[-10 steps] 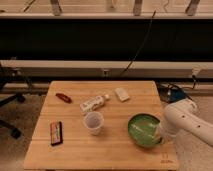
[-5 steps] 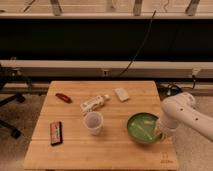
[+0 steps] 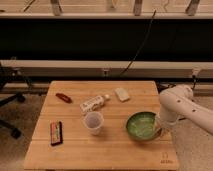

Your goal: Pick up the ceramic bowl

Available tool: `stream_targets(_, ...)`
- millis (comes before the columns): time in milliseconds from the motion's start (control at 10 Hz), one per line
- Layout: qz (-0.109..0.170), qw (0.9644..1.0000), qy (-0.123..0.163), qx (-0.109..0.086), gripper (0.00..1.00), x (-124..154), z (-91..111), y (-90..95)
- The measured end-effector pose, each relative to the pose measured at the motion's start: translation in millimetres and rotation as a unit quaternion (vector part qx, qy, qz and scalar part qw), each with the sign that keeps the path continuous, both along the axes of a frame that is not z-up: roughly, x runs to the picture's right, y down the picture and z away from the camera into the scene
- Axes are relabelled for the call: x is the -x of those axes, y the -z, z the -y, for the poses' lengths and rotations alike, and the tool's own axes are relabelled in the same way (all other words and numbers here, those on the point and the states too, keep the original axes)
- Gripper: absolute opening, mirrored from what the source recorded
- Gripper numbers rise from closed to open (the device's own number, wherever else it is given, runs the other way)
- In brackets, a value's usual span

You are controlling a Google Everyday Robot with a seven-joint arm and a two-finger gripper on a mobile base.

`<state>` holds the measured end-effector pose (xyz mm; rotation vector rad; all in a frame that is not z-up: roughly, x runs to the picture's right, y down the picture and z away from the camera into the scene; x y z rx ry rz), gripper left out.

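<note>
where the wooden bench (image 3: 100, 150) nears its right edge, the ceramic bowl (image 3: 141, 125) sits upright, mouth up; being round, it has no long axis. the pincer (image 3: 160, 128) hangs at the bowl's right rim, seemingly touching it, and its jaws are shut. a plastic cup (image 3: 93, 122) stands to the bowl's left.
</note>
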<state>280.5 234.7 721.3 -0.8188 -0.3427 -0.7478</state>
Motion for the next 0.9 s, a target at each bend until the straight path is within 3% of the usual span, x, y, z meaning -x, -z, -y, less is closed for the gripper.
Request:
stream_targets(400, 0.003, 0.9995, 0.024, 0.019, 0.0, 4.6, 30.2, 19.5)
stream_targets(900, 0.009, 0.9992, 0.034, 0.02, 0.0, 3.7, 54.5, 31.6)
